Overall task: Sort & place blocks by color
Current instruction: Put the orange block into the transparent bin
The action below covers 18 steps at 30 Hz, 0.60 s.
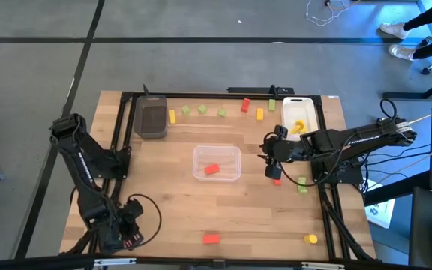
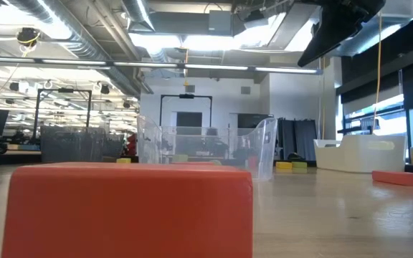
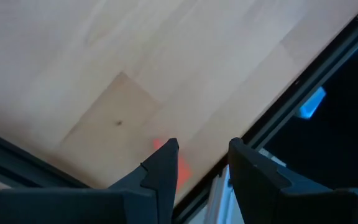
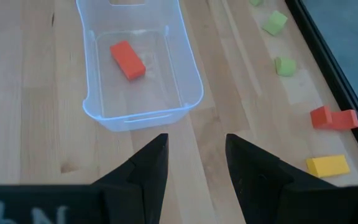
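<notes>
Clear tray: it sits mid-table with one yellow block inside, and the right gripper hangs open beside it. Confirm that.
Not quite. The block in the clear tray is red, not yellow; the right wrist view shows it plainly, and the high view agrees. The rest stands: the tray sits mid-table, holding that one block, and the right gripper hangs open beside it.

around the clear plastic rectangular tray sit two more trays, one dark grey and one white, with four small red blocks, four yellow blocks and five light green blocks visible.
</notes>
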Each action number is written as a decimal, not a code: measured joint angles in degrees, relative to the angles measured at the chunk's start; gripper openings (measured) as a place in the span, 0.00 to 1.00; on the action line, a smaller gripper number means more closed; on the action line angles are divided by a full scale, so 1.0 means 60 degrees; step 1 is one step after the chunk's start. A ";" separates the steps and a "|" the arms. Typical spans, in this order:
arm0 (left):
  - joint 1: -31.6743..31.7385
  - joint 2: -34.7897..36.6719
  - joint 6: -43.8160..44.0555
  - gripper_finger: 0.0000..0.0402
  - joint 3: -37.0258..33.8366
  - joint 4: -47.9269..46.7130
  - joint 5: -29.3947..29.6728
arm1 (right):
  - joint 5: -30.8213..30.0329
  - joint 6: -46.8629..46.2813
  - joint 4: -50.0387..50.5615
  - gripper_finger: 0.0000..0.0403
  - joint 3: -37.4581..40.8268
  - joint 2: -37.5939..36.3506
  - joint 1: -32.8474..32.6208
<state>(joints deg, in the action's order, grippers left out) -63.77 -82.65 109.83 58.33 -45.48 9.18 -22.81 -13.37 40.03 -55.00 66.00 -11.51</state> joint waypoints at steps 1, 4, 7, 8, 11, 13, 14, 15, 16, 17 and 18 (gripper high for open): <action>-0.0049 0.0000 0.0151 0.32 0.0000 0.0008 0.0088 | 0.0000 0.0000 0.0000 0.40 0.0000 0.0000 0.0000; -0.0211 0.0000 0.0416 0.32 0.0000 0.0018 0.0165 | 0.0000 -0.0036 0.0003 0.40 0.0000 0.0000 0.0000; -0.0480 -0.0005 0.1012 0.32 0.0002 0.0027 0.0188 | 0.0000 -0.0228 0.0004 0.40 0.0000 0.0000 0.0000; -0.0593 -0.0039 0.1323 0.32 0.0002 0.0048 0.0185 | 0.0000 -0.0244 0.0004 0.40 0.0000 0.0000 0.0000; -0.0914 -0.0239 0.2120 0.32 0.0002 0.0312 0.0167 | 0.0000 -0.0240 0.0004 0.40 0.0001 0.0000 0.0000; -0.1071 -0.0395 0.2147 0.32 0.0018 0.0348 0.0194 | 0.0000 -0.0229 0.0004 0.40 0.0001 0.0000 0.0000; -0.1108 -0.0499 0.2122 0.32 0.0021 0.0314 0.0199 | 0.0000 -0.0222 0.0004 0.40 0.0004 0.0000 0.0000; -0.1124 -0.0613 0.2054 0.32 0.0021 0.0249 0.0214 | 0.0000 -0.0220 0.0007 0.40 0.0004 0.0000 0.0000; -0.1124 -0.0714 0.1972 0.32 0.0021 0.0178 0.0189 | -0.0004 -0.0222 0.0004 0.40 0.0004 0.0000 0.0000; -0.1121 -0.0823 0.1882 0.32 0.0021 0.0119 0.0116 | -0.0004 -0.0215 0.0004 0.40 0.0004 0.0000 0.0000; -0.1121 -0.0896 0.1750 0.32 0.0021 0.0107 0.0037 | -0.0004 -0.0215 0.0007 0.40 0.0004 0.0000 0.0000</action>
<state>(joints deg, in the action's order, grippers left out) -70.50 -88.03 120.33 58.46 -44.84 9.41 -22.83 -14.66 40.07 -54.98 66.00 -11.51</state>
